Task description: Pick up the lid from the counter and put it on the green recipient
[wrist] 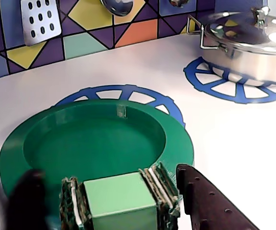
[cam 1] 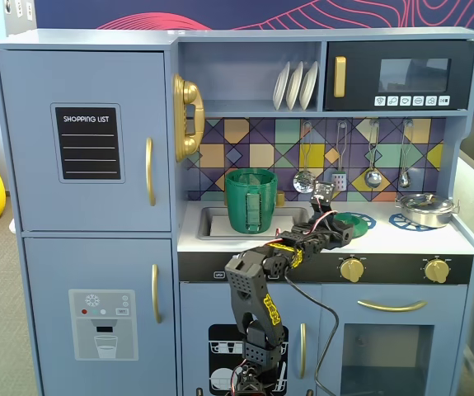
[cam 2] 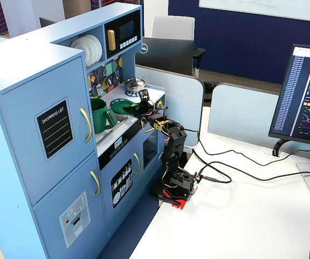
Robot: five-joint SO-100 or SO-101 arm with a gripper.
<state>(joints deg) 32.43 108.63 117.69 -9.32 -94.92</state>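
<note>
The green lid (wrist: pixel 94 143) lies flat on a blue burner ring (wrist: pixel 128 92) on the white counter, also seen in both fixed views (cam 1: pixel 355 220) (cam 2: pixel 121 106). My gripper (wrist: pixel 106 173) hovers over its near edge, open. A light-green block with ribbed sides (wrist: pixel 121 201) sits between the fingers, with a gap on each side. The dark right finger (wrist: pixel 200 196) is sharp; the left one is blurred. The tall green pot (cam 1: pixel 251 200) stands in the sink to the left of the gripper (cam 1: pixel 342 230), uncovered, and shows in the other fixed view (cam 2: pixel 98 114).
A silver lidded pan (wrist: pixel 253 40) sits on the second blue ring at the right (cam 1: pixel 424 209). Utensils hang on the tiled back wall (cam 1: pixel 373 157). The sink rim (cam 1: pixel 204 233) lies between pot and lid. A shelf and microwave overhang the counter.
</note>
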